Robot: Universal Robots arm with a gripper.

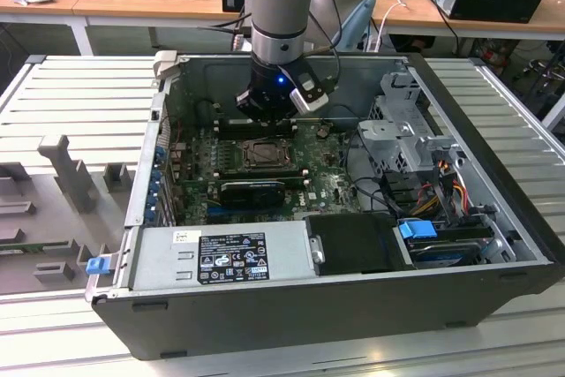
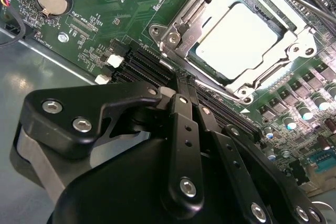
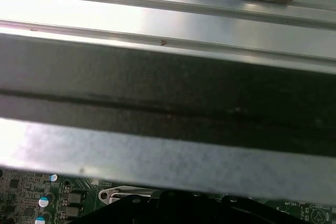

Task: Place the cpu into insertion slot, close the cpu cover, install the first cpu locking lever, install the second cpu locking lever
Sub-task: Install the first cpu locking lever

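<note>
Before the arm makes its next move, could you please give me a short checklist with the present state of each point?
1. The cpu lies in the insertion slot: ok.
2. The cpu cover is down over the chip: ok, it frames it.
3. Locking levers fully latched: cannot tell.
4. The gripper holds nothing: ok, fingers together, empty.
5. Gripper is off the socket: ok, it sits over the memory slots beside it.

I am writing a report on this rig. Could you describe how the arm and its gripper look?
The arm has pale blue caps, a silver-grey tube and a black wrist with a small blue light. A black cable runs beside it. The gripper is matt black, with slim linkage fingers fastened by silver screws.
</note>
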